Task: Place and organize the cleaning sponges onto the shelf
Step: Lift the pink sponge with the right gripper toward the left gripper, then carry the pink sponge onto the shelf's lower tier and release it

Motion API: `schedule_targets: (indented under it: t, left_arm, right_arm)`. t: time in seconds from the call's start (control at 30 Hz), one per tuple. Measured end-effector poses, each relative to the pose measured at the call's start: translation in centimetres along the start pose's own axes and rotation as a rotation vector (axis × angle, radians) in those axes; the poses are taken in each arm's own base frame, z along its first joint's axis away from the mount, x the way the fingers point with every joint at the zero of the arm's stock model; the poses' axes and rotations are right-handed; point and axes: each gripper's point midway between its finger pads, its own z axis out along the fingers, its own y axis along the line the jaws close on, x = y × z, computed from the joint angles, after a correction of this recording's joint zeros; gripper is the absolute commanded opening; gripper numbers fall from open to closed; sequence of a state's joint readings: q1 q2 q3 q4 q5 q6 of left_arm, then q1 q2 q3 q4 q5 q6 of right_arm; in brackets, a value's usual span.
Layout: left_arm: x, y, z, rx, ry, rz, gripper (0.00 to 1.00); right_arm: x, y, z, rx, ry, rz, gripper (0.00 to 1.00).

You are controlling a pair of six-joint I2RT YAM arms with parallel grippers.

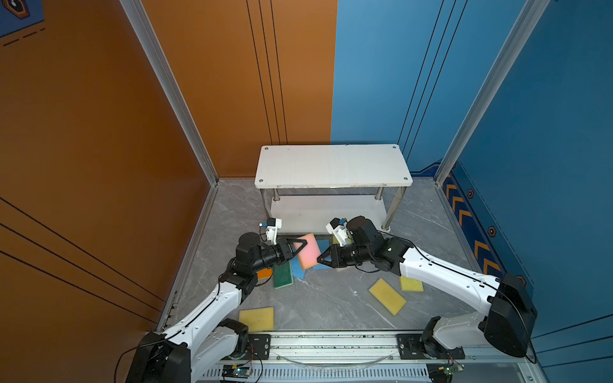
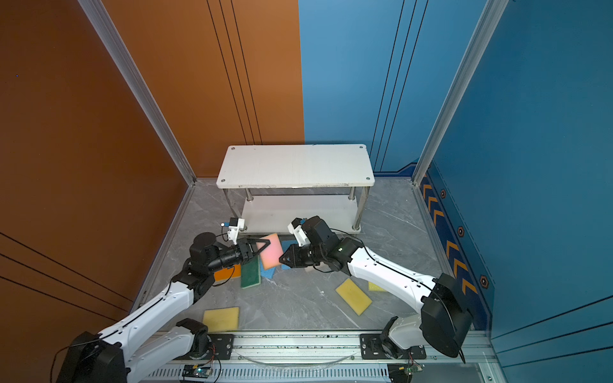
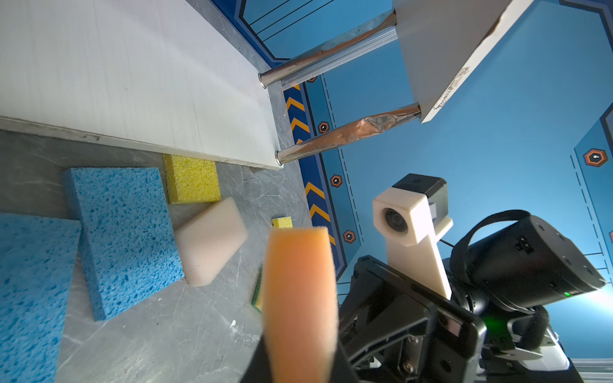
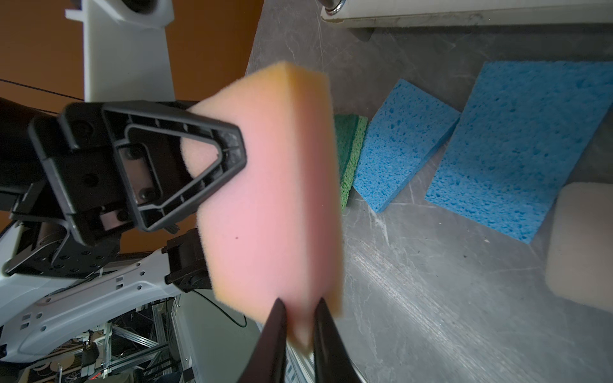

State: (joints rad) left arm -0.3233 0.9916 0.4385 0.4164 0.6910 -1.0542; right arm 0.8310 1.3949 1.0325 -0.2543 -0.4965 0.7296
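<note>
A pink sponge [image 1: 307, 252] [image 2: 270, 252] hangs on edge above the floor, in front of the shelf [image 1: 331, 165] [image 2: 295, 165]. My left gripper [image 1: 305, 246] [image 2: 268, 245] is shut on its left end. In the left wrist view the sponge [image 3: 300, 298] fills the gap between the jaws of that gripper [image 3: 298, 358]. My right gripper [image 1: 318, 259] [image 4: 300, 308] pinches the other end, where the foam [image 4: 272, 199] is squeezed thin. Both shelf boards are bare. Two blue sponges [image 4: 401, 142] [image 4: 517, 146], a dark green one [image 1: 282, 275] and an orange one [image 1: 264, 273] lie below.
A yellow sponge lies against the shelf's lower board [image 3: 116, 83], and an off-white one in front of it. Three more yellow sponges [image 1: 257, 319] [image 1: 387, 296] [image 1: 411, 284] lie nearer the front rail [image 1: 331, 341]. Walls close in on the left, right and back.
</note>
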Motion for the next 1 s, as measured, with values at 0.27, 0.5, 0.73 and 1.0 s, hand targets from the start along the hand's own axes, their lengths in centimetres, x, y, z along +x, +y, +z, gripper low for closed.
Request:
schedule_targets:
  t: [0.27,0.5,0.73,1.0]
  left_arm:
    - [-0.8,0.2,-0.5,0.000,-0.023,-0.014,0.84]
    - [-2.8,0.3,-3.5,-0.009,-0.134,-0.013,0.98]
    - [-2.6,0.9,-7.1,-0.157,-0.208,0.049,0.98]
    - [-2.6,4.2,-11.0,-0.438,-0.269,0.079,0.98]
  right_arm:
    - [-0.6,-0.6,0.0,0.038,-0.034,0.001,0.11]
    - [-1.9,-2.1,0.7,0.093,-0.066,0.037,0.11]
    - [-4.1,-3.8,2.9,0.146,-0.089,0.095,0.11]
    - [-8.1,-3.3,5.2,0.157,-0.148,0.108,0.12]
